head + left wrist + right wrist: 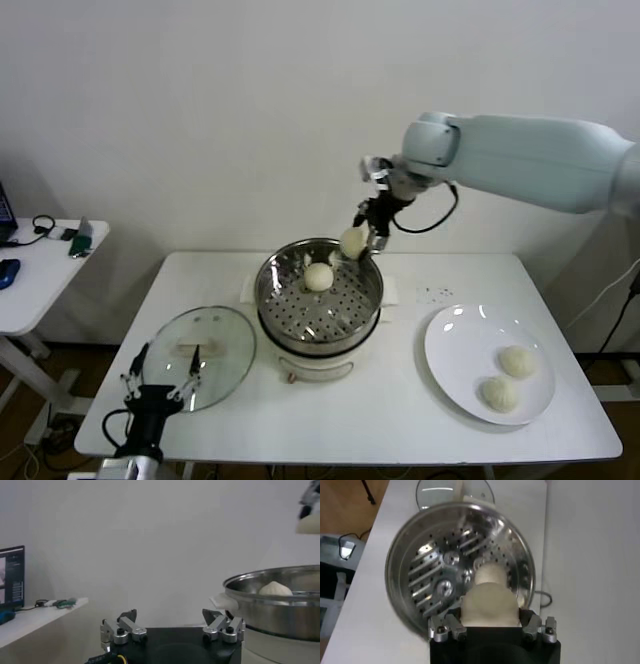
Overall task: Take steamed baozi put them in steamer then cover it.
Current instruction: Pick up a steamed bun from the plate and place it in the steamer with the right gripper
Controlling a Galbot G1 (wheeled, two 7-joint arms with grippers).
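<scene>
My right gripper [358,240] hangs over the far rim of the steamer [275,275], shut on an off-white baozi [489,605]. A second baozi [318,276] lies on the perforated floor inside the steel basket [402,570], near its back. Two more baozi [516,361] [499,393] rest on the white plate [450,350] at the right. The glass cover [225,365] lies flat on the table left of the steamer. My left gripper [160,375] waits open at the table's front left, just before the cover, with nothing between its fingers [131,616].
The steamer stands mid-table on a white pot base [320,362]. A small side table [40,275] with a mouse and cables stands at the far left. A white wall closes the back.
</scene>
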